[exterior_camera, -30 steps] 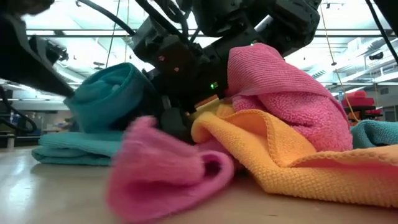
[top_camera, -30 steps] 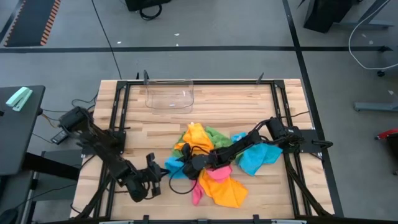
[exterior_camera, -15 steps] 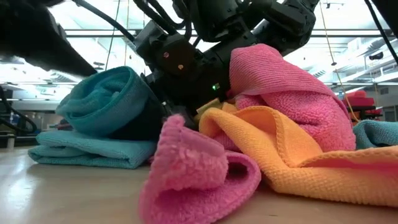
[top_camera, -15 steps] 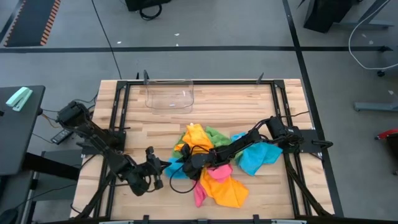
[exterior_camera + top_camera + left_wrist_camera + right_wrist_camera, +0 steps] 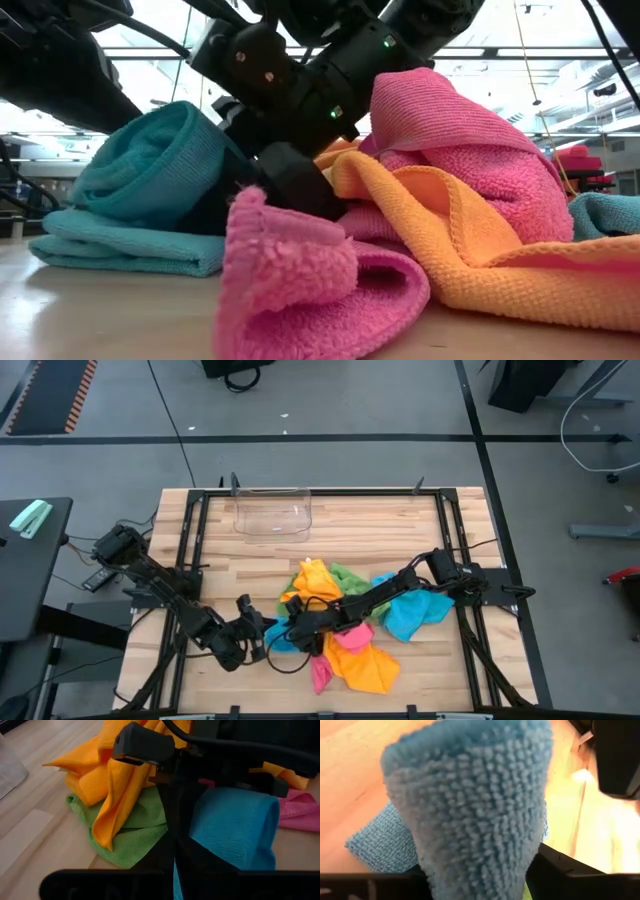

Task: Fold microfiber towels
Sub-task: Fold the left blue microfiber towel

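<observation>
Reaching in from both sides, the closed left gripper and the right gripper, its opening impossible to judge, meet over a blue towel beside heaped microfiber towels on the worktop.

My right gripper and left gripper are matt black plastic with a slight sheen on the housings. The microfiber towels are soft cloth: the blue towel shows a nubby, looped pile close up, the pink towel is fuzzy, and the orange towel has a finer ribbed weave. The desk is pale planked wood, smooth and satin. The bin is clear glossy plastic.
</observation>
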Action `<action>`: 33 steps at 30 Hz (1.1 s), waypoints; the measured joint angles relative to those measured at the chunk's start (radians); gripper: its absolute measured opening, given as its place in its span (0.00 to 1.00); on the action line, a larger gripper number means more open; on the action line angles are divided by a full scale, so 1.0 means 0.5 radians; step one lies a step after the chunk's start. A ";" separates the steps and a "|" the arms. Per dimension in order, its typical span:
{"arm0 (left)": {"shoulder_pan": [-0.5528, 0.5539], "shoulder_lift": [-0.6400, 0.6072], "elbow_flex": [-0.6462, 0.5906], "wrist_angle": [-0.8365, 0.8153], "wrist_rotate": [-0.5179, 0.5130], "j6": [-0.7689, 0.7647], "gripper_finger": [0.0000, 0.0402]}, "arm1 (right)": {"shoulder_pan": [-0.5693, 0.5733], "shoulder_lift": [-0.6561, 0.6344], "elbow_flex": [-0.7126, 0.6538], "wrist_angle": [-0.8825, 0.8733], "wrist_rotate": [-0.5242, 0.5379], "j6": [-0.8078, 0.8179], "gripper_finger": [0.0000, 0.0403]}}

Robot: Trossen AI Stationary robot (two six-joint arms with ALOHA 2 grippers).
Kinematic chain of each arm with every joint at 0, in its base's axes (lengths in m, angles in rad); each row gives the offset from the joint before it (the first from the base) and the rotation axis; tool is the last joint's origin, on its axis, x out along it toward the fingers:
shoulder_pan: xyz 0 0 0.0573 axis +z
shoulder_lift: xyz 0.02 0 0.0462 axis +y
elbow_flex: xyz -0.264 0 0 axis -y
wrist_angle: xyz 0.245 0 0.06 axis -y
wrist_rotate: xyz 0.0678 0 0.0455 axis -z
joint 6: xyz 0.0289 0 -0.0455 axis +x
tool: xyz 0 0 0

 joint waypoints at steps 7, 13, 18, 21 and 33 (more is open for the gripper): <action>-0.027 0.000 0.000 0.000 0.019 -0.023 0.05 | -0.009 0.000 0.002 -0.021 -0.008 0.138 0.51; -0.022 0.000 0.000 -0.001 0.019 -0.023 0.08 | -0.005 -0.002 0.003 -0.026 -0.011 0.220 0.60; -0.021 -0.001 0.000 -0.009 0.019 -0.023 0.06 | -0.004 -0.033 0.004 -0.102 -0.020 0.299 0.65; -0.021 -0.001 0.000 -0.015 0.020 -0.022 0.05 | -0.005 -0.039 0.004 -0.138 -0.039 0.332 0.66; -0.024 -0.004 0.000 -0.020 0.021 0.000 0.06 | -0.005 -0.057 0.005 -0.151 -0.074 0.421 0.66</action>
